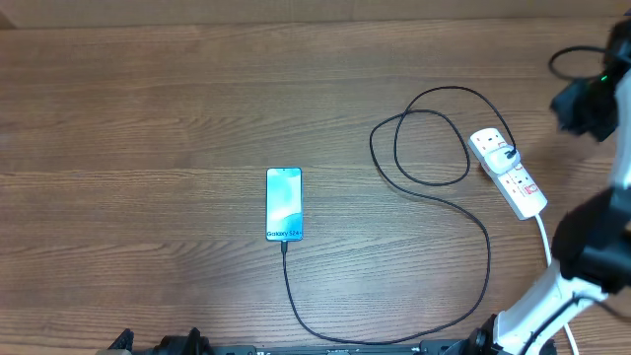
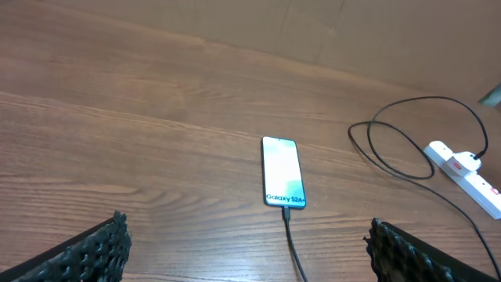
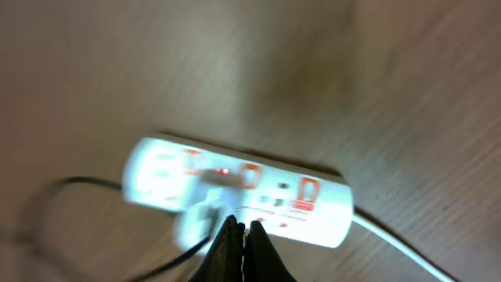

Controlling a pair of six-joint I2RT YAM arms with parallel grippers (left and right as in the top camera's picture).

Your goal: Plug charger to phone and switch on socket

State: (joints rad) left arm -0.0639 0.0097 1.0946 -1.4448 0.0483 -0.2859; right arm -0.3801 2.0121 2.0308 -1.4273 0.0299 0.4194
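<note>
The phone point(image 1: 284, 204) lies screen up mid-table, also in the left wrist view point(image 2: 282, 171). The black charger cable point(image 1: 483, 247) runs from the phone's near end, where its tip sits in the port point(image 2: 286, 212), loops, and ends at a white adapter on the socket point(image 1: 507, 172). The socket shows blurred in the right wrist view point(image 3: 243, 192) with red switches. My right gripper point(image 3: 241, 227) is shut and empty, well above the table, to the right of the socket. My left gripper point(image 2: 246, 247) is open and empty, near the table's front edge, short of the phone.
The socket's white cord point(image 1: 545, 240) runs toward the front right, past the right arm's base point(image 1: 537, 311). The right arm point(image 1: 592, 94) hangs over the far right of the table. A tan wall edge point(image 2: 313, 39) borders the back.
</note>
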